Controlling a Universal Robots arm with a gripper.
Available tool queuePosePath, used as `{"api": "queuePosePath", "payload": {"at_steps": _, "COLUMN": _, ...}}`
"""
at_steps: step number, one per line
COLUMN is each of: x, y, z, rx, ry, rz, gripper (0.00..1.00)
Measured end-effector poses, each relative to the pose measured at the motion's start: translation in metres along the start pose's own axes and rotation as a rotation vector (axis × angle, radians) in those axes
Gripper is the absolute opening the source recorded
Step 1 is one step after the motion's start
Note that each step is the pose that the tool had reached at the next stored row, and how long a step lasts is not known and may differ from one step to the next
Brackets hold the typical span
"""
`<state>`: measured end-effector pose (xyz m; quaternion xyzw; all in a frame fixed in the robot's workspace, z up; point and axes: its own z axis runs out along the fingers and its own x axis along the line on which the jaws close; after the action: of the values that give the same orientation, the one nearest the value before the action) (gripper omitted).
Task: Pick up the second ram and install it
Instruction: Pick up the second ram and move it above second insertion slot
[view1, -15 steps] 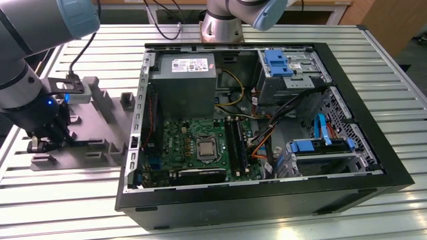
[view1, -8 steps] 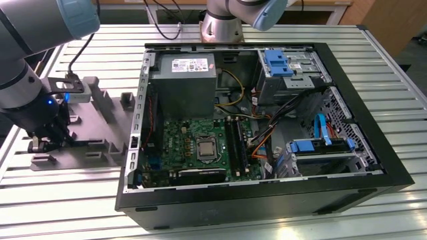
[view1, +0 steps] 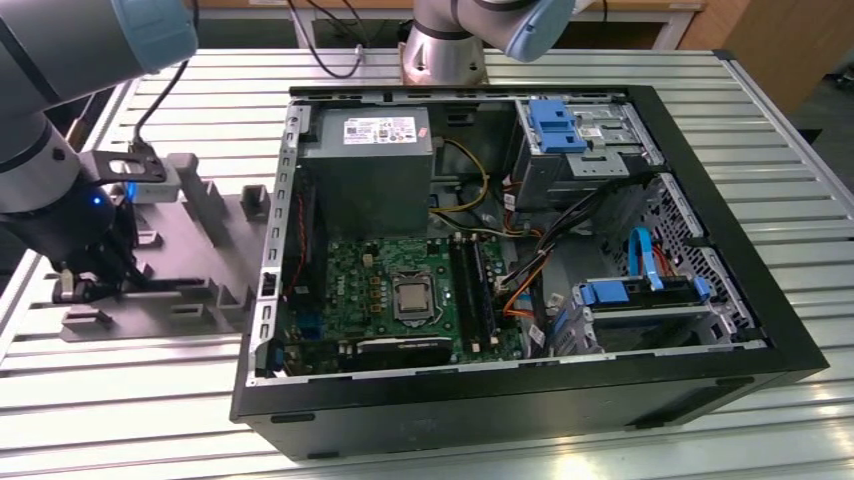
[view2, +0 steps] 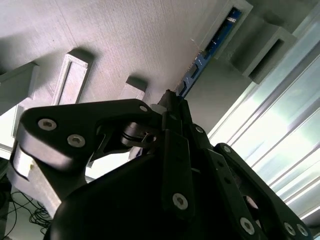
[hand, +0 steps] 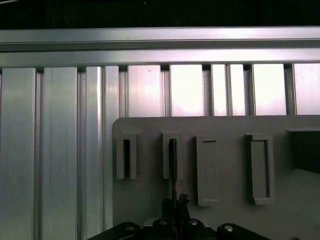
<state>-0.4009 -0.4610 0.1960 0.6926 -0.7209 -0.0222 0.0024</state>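
Hand (view2: 169, 101) clamped on second ram (view2: 200, 62), far end hidden in grey holder (view2: 125, 40)

Arm (view1: 47, 190) angled low, gripper (view1: 83, 288) fingers (view2: 175, 145) seemingly pinched together

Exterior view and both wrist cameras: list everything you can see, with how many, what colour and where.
table: one, silver slatted aluminium, under everything
computer case: one, black, side open, middle of the table
motherboard: one, green, lying inside the case
power supply: one, grey, inside the case beside the motherboard
drive brackets: two, blue, inside the case toward the exterior view's right
holder: one, grey plastic, on the table at the exterior view's left of the case
second ram: one, dark blue-green, standing on edge in a holder slot
arm: one, grey, reaching down over the holder
gripper: one, black, at one end of the second ram
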Motion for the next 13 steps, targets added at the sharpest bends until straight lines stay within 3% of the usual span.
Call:
{"api": "queuePosePath", "payload": {"at_steps": 6, "x": -0.0003, "y": 0.0003, "z": -0.0100, "rx": -0.0001, "ry": 0.0000, "rz": 0.000, "gripper": 0.14}}
{"api": "queuePosePath", "payload": {"at_steps": 13, "x": -0.0003, "y": 0.0004, "z": -0.0112, "rx": 0.0000, "ry": 0.0000, "rz": 0.000, "gripper": 0.14}}
